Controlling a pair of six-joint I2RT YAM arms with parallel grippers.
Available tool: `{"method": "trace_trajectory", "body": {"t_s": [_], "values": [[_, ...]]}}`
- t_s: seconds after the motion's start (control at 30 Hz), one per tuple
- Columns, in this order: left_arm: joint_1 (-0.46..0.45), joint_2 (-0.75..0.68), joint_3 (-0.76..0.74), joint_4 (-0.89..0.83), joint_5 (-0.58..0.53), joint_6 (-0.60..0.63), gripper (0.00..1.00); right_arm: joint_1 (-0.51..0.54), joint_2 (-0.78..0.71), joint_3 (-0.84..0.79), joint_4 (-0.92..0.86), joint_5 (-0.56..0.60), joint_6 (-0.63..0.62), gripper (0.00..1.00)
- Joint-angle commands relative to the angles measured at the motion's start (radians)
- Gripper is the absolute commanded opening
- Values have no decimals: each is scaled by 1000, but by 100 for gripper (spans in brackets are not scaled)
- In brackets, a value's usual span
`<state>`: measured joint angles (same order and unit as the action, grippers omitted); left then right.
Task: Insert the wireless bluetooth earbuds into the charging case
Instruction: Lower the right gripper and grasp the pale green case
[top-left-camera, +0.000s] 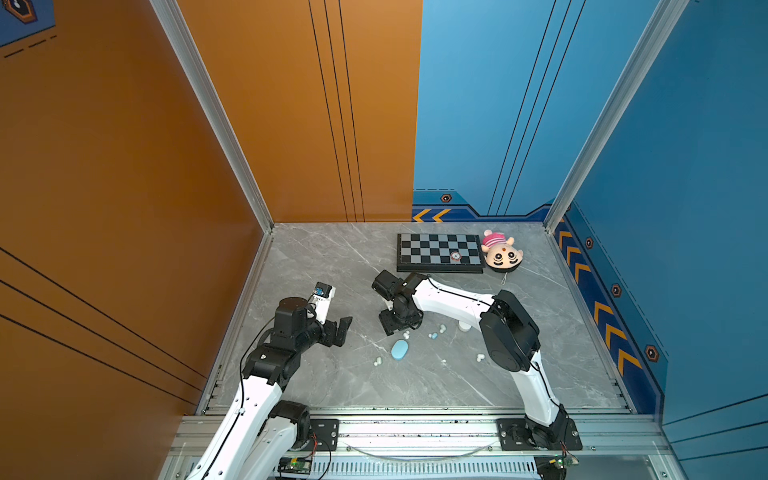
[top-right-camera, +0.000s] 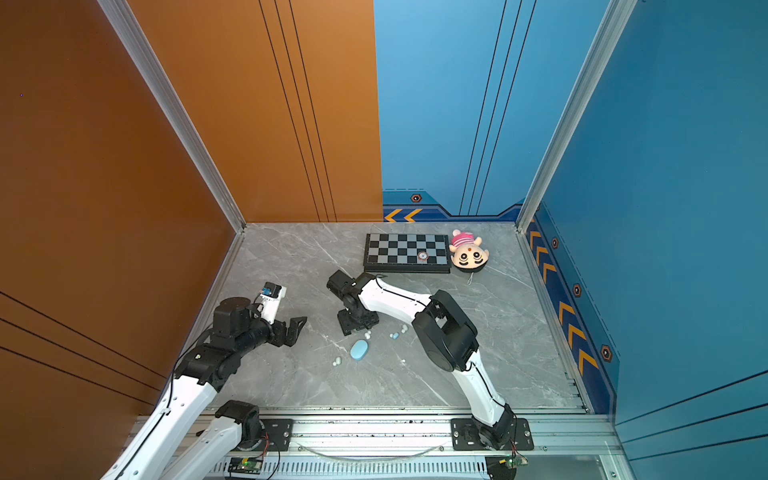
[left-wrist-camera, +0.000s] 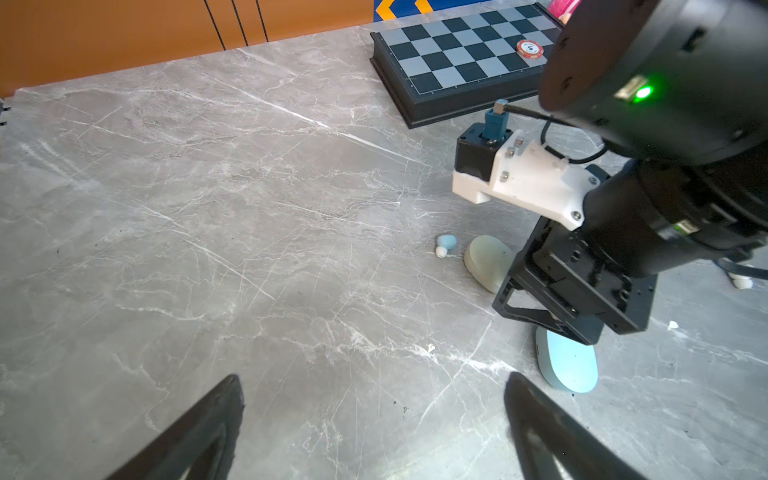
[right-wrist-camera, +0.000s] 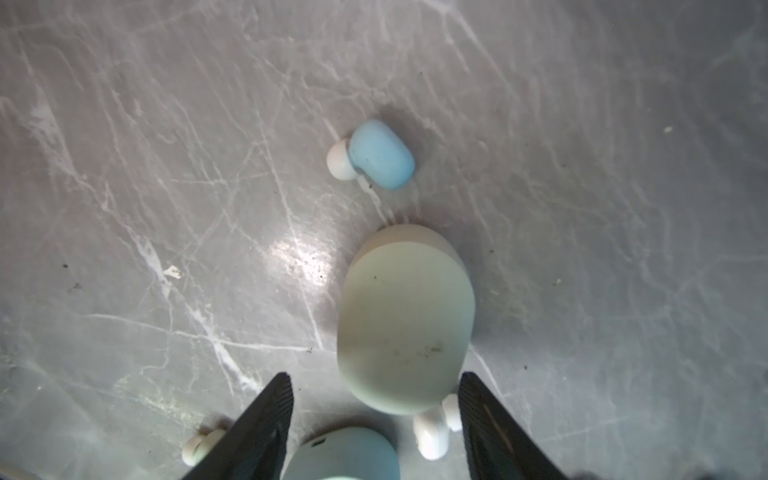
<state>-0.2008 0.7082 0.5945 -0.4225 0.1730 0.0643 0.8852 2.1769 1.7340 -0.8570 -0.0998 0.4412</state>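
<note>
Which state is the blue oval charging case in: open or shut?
Shut: the blue case lies flat on the table as one smooth closed oval, with no lid raised and no earbud sockets showing.

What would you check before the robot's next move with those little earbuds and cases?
1. Right gripper open: ok.
2. Right gripper empty: ok.
3. Left gripper open and empty: ok.
4. Green case lid open: not ok, looks shut.
5. Blue earbud lying free, apart from the green case: ok.
6. White earbud clear of the right gripper: cannot tell.
</note>
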Motion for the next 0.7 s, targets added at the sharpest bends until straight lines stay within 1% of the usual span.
{"method": "trace_trajectory", "body": {"t_s": [0.0, 0.17, 0.23, 0.33, 0.53, 0.67], "values": [[-9, -1, 21, -32, -2, 19, 98, -10, 34, 51, -43, 36, -19, 62], [-11, 2, 25, -34, 1, 20, 98, -12, 52, 55, -50, 50, -22, 60], [-11, 2, 24, -37, 3, 22, 98, -14, 59, 88, -56, 56, -21, 57], [-11, 3, 26, -40, 3, 22, 98, -16, 64, 93, -61, 66, -19, 54], [-12, 4, 34, -46, 22, 4, 98, -17, 54, 97, -59, 78, -33, 43], [-17, 14, 43, -45, 41, -17, 98, -17, 47, 95, -60, 72, -53, 42]]}}
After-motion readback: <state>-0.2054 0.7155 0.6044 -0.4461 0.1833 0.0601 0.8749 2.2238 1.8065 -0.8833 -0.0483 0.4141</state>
